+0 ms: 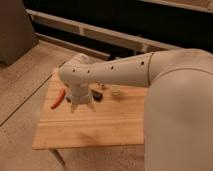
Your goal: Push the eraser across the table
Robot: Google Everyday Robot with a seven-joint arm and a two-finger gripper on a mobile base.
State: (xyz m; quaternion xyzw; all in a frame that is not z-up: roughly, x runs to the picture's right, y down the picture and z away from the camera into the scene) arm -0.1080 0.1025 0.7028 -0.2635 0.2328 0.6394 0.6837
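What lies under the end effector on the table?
The end effector points down over the table. Beside it show an orange-red piece and a dark object. Whatever lies directly beneath it is covered.

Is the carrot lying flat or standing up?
Flat: the carrot rests lengthwise on the table, beside the end effector, which points down over that table.
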